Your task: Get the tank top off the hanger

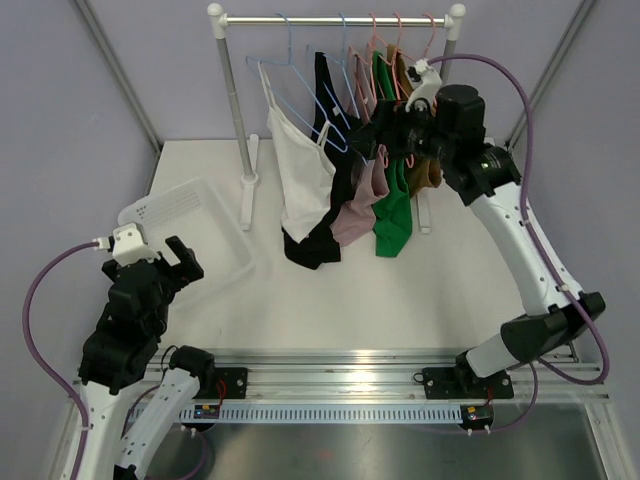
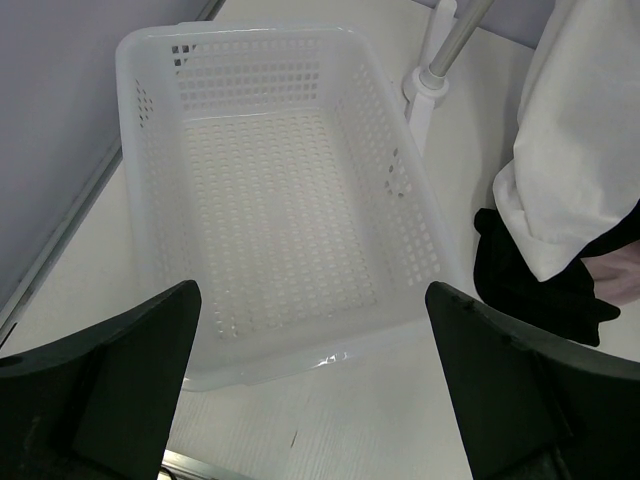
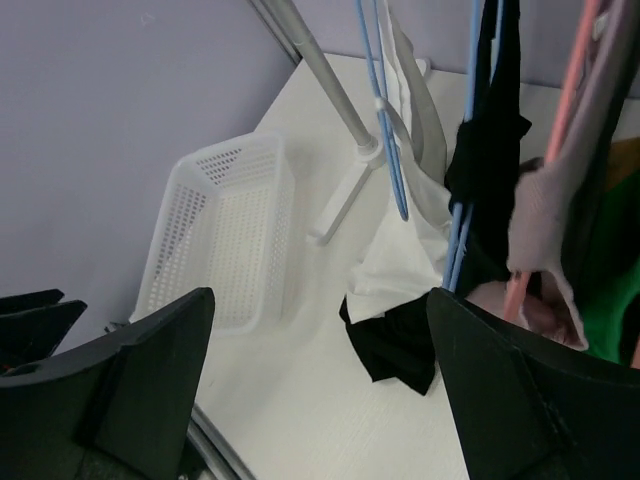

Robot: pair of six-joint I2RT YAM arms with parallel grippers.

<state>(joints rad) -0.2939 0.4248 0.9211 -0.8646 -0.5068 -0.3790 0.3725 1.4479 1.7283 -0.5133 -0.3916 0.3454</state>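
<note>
Several tank tops hang on hangers from a rail [image 1: 330, 19]: white [image 1: 300, 170], black [image 1: 322, 235], pink [image 1: 360, 205], green [image 1: 394, 215] and brown [image 1: 428, 172]. The white top's blue hanger [image 1: 290, 70] is leftmost. My right gripper [image 1: 372, 132] is open and raised among the pink and green tops, holding nothing. In the right wrist view the white top [image 3: 400, 265] and black top [image 3: 490, 150] hang ahead between my fingers. My left gripper [image 1: 170, 262] is open and empty over the table, pointing at the basket.
A white perforated basket [image 1: 235, 255] sits at the left of the table, also in the left wrist view [image 2: 400, 200] and the right wrist view [image 3: 170, 240]. The rack's left post [image 1: 243, 120] stands beside it. Purple walls surround the table.
</note>
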